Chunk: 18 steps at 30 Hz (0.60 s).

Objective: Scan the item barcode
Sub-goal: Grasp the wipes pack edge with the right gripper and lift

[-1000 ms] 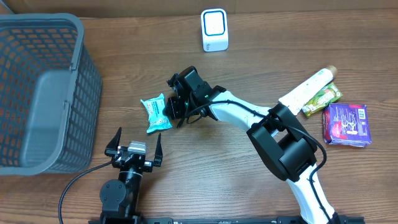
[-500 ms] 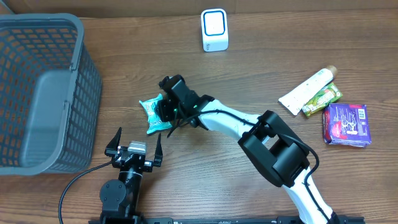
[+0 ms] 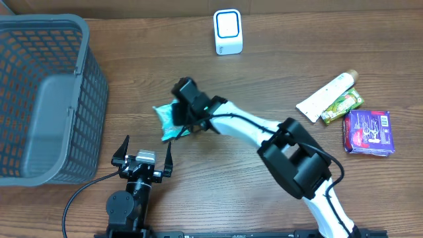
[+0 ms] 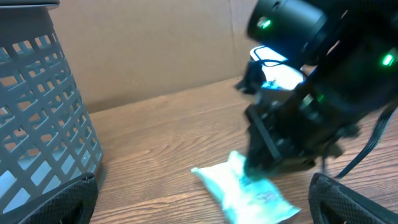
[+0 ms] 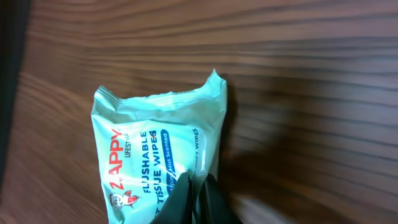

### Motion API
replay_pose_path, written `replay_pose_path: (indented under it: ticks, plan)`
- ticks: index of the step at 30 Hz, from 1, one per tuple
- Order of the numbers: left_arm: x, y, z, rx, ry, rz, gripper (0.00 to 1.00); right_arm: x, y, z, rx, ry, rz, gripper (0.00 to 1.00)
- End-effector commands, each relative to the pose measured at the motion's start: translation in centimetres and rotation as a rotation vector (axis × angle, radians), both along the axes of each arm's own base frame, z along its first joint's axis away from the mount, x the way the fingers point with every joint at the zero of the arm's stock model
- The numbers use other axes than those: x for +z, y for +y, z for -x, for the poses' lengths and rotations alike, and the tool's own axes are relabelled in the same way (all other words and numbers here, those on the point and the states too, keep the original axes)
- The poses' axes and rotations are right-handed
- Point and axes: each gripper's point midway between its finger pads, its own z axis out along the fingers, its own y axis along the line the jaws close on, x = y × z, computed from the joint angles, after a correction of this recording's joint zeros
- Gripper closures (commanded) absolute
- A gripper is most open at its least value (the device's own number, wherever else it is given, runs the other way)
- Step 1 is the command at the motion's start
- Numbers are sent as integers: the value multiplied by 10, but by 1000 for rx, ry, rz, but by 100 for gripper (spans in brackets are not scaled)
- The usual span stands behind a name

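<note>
Wipes packet [image 3: 164,118], teal and crinkled (the right wrist view reads "flushable wipes" on it), sits left of the middle of the desk [image 3: 277,73], between the grey basket [image 3: 82,39] on the left and the right arm. The right end effector [image 3: 178,123] has its fingers pinched narrow on one edge of the packet; whether the packet is lifted off the wood I cannot tell. The left end effector [image 3: 145,148] stands spread wide and holds nothing, just nearer than the packet. The white scanner [image 3: 228,31] stands at the far edge, well apart. A tube [image 3: 328,96], a green sachet [image 3: 344,104] and a purple pack [image 3: 367,132] lie at the right.
</note>
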Motion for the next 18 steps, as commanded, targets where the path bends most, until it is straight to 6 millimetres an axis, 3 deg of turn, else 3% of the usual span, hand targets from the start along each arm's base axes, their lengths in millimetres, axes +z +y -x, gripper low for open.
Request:
replay_pose_path:
  ticks: [1,6,13,16,18]
  plan:
    - [-1,1,0,6,1,3,0,8,-48,-19,-25,4,78,96]
    - [-1,1,0,6,1,3,1,40,-100,-14,-2,26,186,96]
    - [-1,1,0,6,1,3,0,85,-187,-22,-155,-88,494,96]
    - [-1,1,0,6,1,3,0,96,-210,-20,-197,-135,622,96]
    - [-1,1,0,6,1,3,0,97,-214,-17,-194,-143,666,96]
